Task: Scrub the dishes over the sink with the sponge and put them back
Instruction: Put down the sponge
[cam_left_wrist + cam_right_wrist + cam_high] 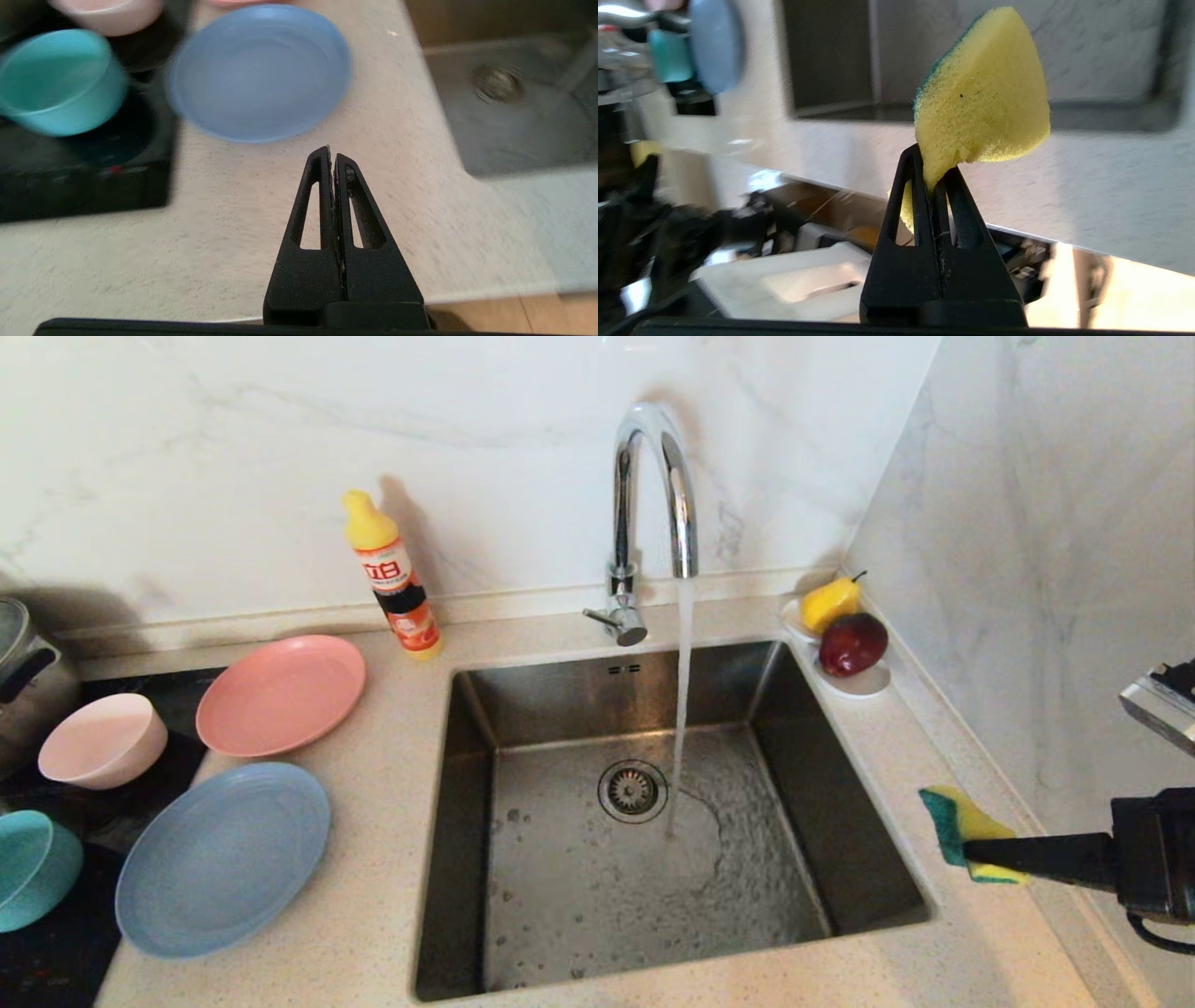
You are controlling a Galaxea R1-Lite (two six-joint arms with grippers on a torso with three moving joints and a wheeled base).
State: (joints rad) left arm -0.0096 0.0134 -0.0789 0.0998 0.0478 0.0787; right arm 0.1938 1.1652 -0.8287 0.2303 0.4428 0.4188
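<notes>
right gripper [971, 851] is seen at the lower right of the head view, its jaws pinched shut on the sponge [962, 831], which is held over the counter just right of the sink [467, 803] rim, not yet over the basin. left gripper [333, 161] is closed on nothing and is held above the counter near the light blue plate [261, 70], as shown in the left wrist view; it is not seen in the head view.

water is running from the tap [653, 495] into the sink. all four dishes are lying at the left of the head view: salmon-pink plate [280, 695] at upper left, pale pink bowl [103, 739] beside it, light blue plate below, teal bowl [33, 868] at the lower left edge. none is held or in the sink, so the scrubbing appears not to be begun for at least the next dish; whether any has been washed cannot be told.

the sponge's long axis is laid roughly across the frame, its free end pointed left toward the sink, with the green layer apparently turned upward and left.
</notes>
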